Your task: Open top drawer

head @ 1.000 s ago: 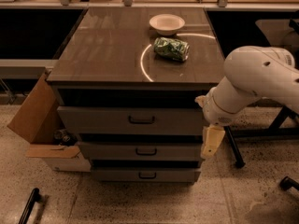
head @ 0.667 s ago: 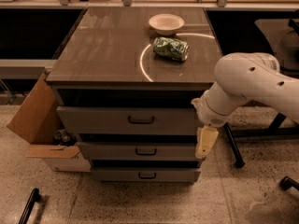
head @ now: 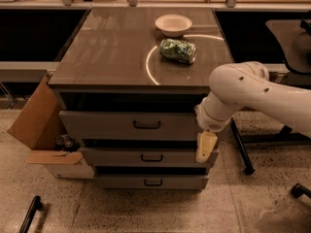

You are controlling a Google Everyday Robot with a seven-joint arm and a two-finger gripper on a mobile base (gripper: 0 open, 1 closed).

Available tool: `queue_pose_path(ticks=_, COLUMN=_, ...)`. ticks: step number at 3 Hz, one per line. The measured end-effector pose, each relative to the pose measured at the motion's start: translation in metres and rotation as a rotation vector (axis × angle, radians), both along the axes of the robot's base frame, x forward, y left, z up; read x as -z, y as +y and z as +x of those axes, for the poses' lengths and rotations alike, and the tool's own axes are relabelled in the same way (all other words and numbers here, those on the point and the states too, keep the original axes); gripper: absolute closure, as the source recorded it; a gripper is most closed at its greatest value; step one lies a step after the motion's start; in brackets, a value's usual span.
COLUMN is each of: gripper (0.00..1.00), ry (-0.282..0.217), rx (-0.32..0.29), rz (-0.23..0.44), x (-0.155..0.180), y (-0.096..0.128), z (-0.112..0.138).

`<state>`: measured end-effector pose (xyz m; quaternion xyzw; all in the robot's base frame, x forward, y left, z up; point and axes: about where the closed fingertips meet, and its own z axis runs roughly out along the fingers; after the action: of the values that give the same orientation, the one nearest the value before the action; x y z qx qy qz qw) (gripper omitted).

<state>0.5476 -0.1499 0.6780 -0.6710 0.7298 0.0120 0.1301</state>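
The top drawer (head: 107,125) is the tallest grey front of three stacked under the brown tabletop (head: 107,47). Its small dark bar handle (head: 146,125) is at the centre, and a dark gap runs above the panel. Two shorter grey drawers (head: 151,157) lie below it. My gripper (head: 205,147), a cream-coloured tip under the white arm (head: 243,93), hangs at the right end of the drawer stack. It is just below the top drawer's right corner, in front of the middle drawer, well right of the handle.
A white bowl (head: 173,24) and a crumpled green bag (head: 178,50) sit on the tabletop. An open cardboard box (head: 36,125) leans against the cabinet's left side. A black chair base (head: 240,149) stands at the right. A dark bar (head: 30,215) lies on the floor at front left.
My arm and gripper have moved left, from beside the cabinet's right edge to in front of the right end of the drawers. The drawers have not moved.
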Motion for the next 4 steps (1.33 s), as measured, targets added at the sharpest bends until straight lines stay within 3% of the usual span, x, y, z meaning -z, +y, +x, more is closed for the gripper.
queue_pose_path(ticks=2, gripper=0.0, ry=0.015, rx=-0.007, rz=-0.006, x=0.023, y=0.013, z=0.026)
queue_pose_path(ticks=3, gripper=0.09, ry=0.023, rx=-0.013, rz=-0.01, x=0.03, y=0.018, z=0.033)
queue_pose_path(ticks=4, gripper=0.28, ry=0.021, rx=-0.021, rz=-0.021, x=0.03, y=0.018, z=0.024)
